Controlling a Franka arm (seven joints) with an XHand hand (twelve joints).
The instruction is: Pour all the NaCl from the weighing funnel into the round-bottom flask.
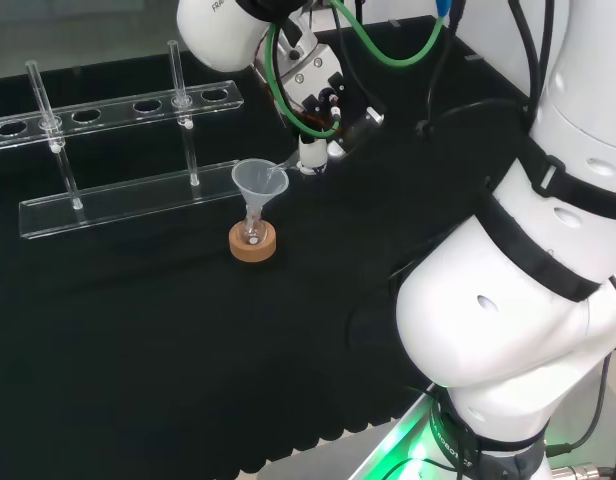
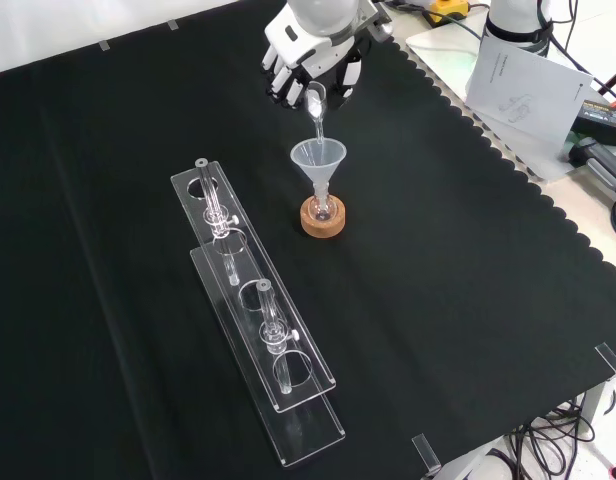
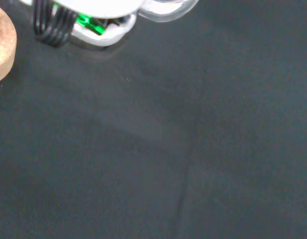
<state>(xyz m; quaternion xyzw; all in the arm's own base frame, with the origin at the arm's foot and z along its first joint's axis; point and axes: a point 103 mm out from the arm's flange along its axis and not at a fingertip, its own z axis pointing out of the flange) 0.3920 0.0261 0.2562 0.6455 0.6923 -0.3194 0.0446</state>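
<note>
Hand (image 1: 323, 105) up high in head view, fingers curled round weighing funnel (image 1: 301, 160), its thin end tipped down to rim of big clear funnel (image 1: 259, 181). Big funnel sits in small round-bottom flask (image 1: 252, 237) on cork ring (image 1: 253, 243). Clear rack (image 1: 118, 150) stands behind on black cloth (image 1: 168, 340).

Front view: hand (image 2: 313, 55) comes from top, weighing funnel (image 2: 315, 106) tilted above big funnel (image 2: 318, 162). Flask (image 2: 322, 209) on cork ring (image 2: 322, 219). Rack (image 2: 253, 310) to left. Papers (image 2: 518, 85) past cloth's wavy edge.

Wrist view: cork ring (image 3: 3, 47) at edge, black cloth (image 3: 168, 149) below.
</note>
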